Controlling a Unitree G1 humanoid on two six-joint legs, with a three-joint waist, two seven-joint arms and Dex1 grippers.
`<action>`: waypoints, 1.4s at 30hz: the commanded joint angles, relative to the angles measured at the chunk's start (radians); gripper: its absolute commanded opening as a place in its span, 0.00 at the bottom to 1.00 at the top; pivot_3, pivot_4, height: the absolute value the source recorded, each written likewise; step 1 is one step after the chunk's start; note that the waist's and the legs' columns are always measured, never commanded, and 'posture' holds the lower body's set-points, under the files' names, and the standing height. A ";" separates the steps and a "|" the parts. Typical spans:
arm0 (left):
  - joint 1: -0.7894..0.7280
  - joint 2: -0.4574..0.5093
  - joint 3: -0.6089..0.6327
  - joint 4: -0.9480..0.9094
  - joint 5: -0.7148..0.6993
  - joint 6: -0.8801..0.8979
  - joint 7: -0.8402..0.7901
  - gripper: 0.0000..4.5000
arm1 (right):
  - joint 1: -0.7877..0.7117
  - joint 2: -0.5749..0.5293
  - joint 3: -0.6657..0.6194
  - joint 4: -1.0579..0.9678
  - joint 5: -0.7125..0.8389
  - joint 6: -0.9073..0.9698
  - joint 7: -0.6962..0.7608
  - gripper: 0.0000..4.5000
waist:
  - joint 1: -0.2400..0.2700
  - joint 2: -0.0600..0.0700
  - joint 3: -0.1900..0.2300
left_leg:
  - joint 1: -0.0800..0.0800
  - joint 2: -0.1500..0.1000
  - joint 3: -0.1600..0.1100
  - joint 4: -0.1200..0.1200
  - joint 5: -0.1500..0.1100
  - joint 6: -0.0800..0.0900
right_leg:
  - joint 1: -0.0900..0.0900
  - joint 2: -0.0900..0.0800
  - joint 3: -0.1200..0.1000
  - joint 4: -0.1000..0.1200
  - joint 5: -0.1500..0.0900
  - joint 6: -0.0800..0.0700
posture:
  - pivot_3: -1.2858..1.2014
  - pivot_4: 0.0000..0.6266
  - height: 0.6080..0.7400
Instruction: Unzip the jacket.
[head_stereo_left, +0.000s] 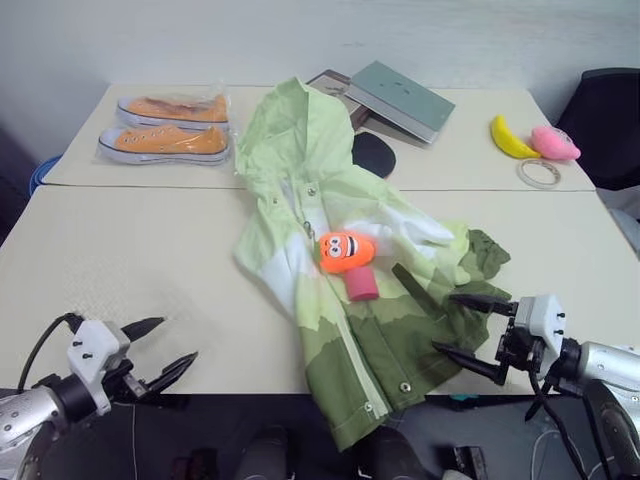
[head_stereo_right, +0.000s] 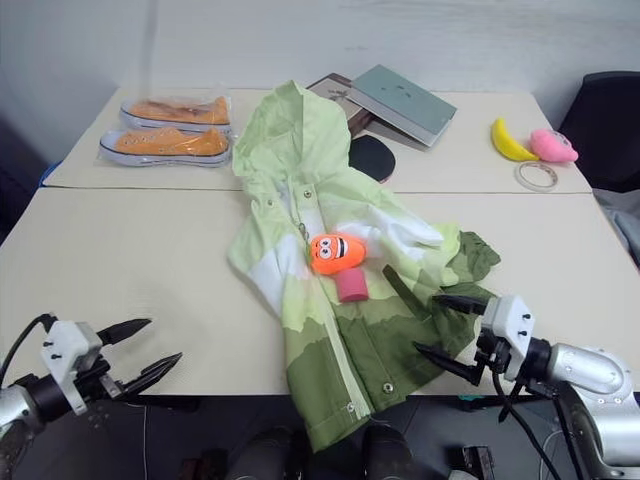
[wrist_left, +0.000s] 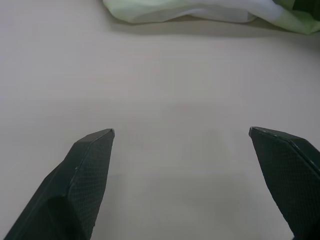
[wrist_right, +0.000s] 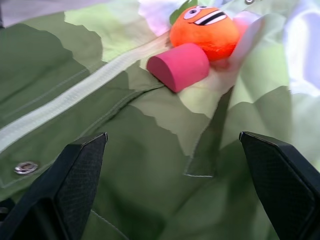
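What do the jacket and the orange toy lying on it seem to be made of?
The jacket: probably thin woven fabric with a matte finish; it wrinkles and folds softly. The orange toy: apparently plush, with a fuzzy surface and a rounded, stuffed shape.

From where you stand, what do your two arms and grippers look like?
Both match: silver-grey forearms, a white block at each wrist, black cables looping beside it. The left gripper and right gripper each carry two black, tapered fingers with a fine textured surface and pointed tips.
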 joint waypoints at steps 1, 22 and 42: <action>-0.002 0.013 0.021 -0.059 -0.086 0.072 -0.006 1.00 | -0.019 0.019 -0.031 -0.027 0.036 -0.015 -0.016 0.99 | -0.002 0.000 0.000 | 0.000 0.000 0.000 0.000 0.000 0.000 | 0.000 0.000 0.000 0.000 0.000 0.000 | 0.52 0.24 1.00; -0.181 0.141 0.030 -0.181 -0.495 0.455 -0.049 1.00 | -0.151 -0.057 0.152 -0.150 0.055 0.194 0.001 0.99 | -0.005 0.001 0.000 | 0.000 0.000 -0.002 0.002 0.001 -0.001 | 0.001 0.000 0.000 0.001 0.000 0.000 | 0.52 0.24 1.00; -0.241 0.089 -0.153 -0.196 -0.373 0.368 -0.023 1.00 | -0.770 0.246 0.505 0.560 -0.329 0.011 0.027 0.95 | -0.021 0.002 0.001 | -0.013 -0.001 -0.004 0.013 0.004 0.000 | -0.008 0.002 -0.004 0.009 0.000 -0.001 | 0.52 0.24 1.00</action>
